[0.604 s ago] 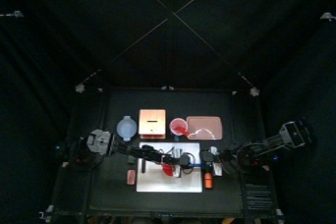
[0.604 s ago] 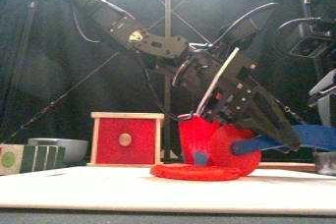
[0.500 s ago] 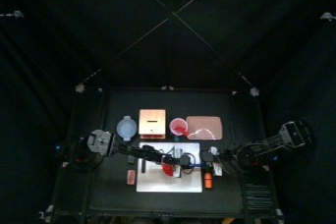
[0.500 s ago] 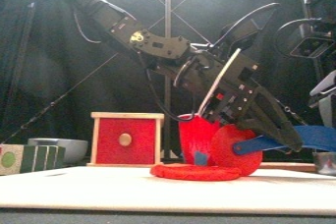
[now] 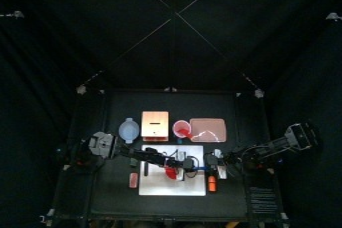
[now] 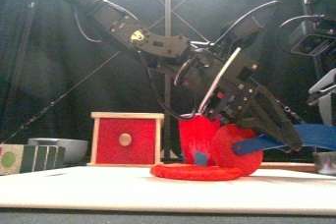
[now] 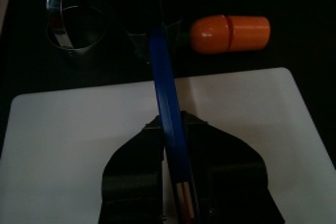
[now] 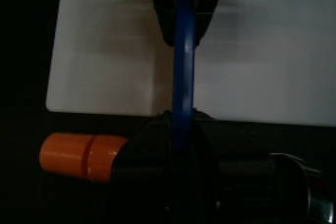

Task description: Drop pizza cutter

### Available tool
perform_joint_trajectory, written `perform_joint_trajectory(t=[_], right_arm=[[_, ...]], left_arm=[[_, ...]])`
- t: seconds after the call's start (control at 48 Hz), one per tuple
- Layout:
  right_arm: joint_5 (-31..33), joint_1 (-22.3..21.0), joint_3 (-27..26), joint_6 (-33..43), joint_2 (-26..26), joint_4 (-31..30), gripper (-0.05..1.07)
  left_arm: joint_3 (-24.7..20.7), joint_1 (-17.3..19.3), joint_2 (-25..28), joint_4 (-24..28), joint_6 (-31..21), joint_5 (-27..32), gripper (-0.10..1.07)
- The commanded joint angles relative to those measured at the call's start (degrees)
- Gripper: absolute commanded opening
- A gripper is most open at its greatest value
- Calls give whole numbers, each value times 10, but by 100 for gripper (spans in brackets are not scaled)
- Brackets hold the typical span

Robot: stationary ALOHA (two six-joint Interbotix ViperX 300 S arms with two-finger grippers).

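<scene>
Both my left fingers (image 7: 138, 169) and right fingers (image 8: 148, 169) still clench the pizza cutter (image 7: 165, 90) above the white board (image 7: 79, 130); nothing dropped.

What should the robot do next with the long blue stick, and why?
Probably the left gripper should open its jaws a little and let go. The pizza cutter runs from the left gripper's jaws straight across the white board to the right gripper, so both arms seem to have an end. Since the job is to drop it, one side likely has to release first.
</scene>
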Motion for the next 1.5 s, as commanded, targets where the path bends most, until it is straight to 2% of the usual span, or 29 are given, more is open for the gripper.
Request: perform_joint_trajectory(t=[0.0,0.438,0.792,1.0,1.208,1.312,1.479], right_arm=[[-2,-1,-23,-4,-20,-16,36],[-2,-33,-53,-4,-54,-97,36],[-2,-50,-72,-4,-55,-120,36],[-2,-58,-85,-4,-55,-120,36],[-3,-71,-96,-4,-54,-117,36],[-5,-77,-98,-3,-54,-114,36],[-6,-87,-98,-2,-54,-100,37]], left_arm=[[-1,2,-24,10,4,5,46],[42,11,-103,35,4,9,46],[87,24,-150,39,3,-3,48],[122,31,-178,39,2,-52,62],[165,31,-199,38,3,-147,84],[184,25,-206,40,5,-199,88],[211,18,-211,51,5,-259,89]])
